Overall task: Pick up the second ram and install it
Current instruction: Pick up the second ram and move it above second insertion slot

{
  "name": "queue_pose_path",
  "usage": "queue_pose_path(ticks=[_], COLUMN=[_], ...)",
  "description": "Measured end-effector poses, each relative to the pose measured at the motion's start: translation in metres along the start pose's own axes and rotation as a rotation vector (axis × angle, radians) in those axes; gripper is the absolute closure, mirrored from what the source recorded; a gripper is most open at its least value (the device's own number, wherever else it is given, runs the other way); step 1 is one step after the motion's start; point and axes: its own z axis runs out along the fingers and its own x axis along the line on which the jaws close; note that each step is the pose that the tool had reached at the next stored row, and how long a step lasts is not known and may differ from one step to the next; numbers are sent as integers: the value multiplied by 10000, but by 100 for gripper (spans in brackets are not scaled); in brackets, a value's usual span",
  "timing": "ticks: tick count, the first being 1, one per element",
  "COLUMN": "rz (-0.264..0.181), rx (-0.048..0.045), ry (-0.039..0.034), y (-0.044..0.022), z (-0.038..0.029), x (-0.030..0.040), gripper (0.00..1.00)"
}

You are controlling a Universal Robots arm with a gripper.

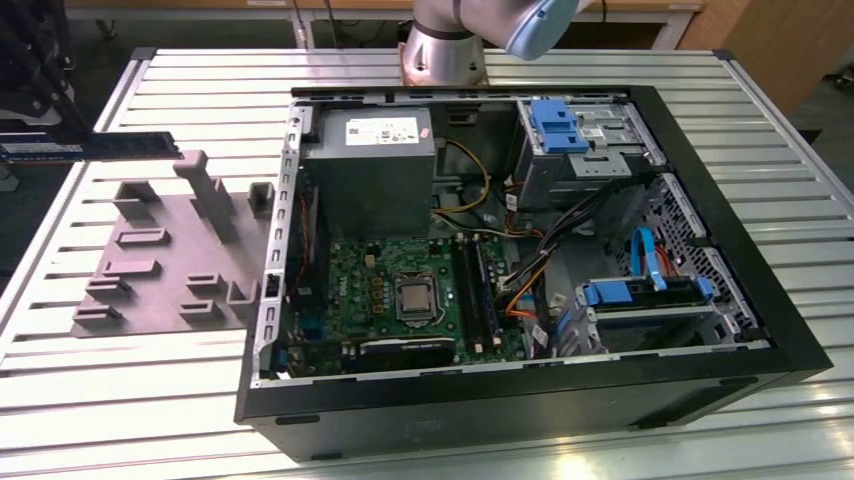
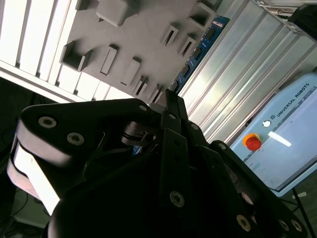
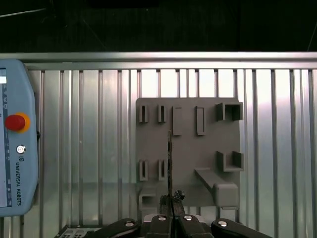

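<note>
second ram (image 1: 100, 148) status?
– clamped edge-on in the hand (image 3: 171, 201), hanging over the grey tray (image 1: 160, 290) at the exterior view's left, well apart from the open pc case (image 1: 534, 405).

so pick's done?
– looks so. carry stage, not seated yet. install calls for lining its long edge up with a black slot (image 1: 470, 285) on the motherboard (image 1: 387, 270), then a straight push down. cables (image 1: 527, 285) sit close by.

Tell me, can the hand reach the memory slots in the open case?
Probably yes: the case lies open, the slots are uncovered from above, though cables run close. The hand holds the ram.
</note>
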Motion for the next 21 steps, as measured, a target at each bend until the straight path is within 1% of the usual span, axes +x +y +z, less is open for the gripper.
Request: queue_pose_path(ticks=[16, 21], rz=[0, 0], rx=[0, 0], ry=[0, 0], y=[-161, -222], z=[-3, -4], x=[-3, -5], gripper=[89, 89])
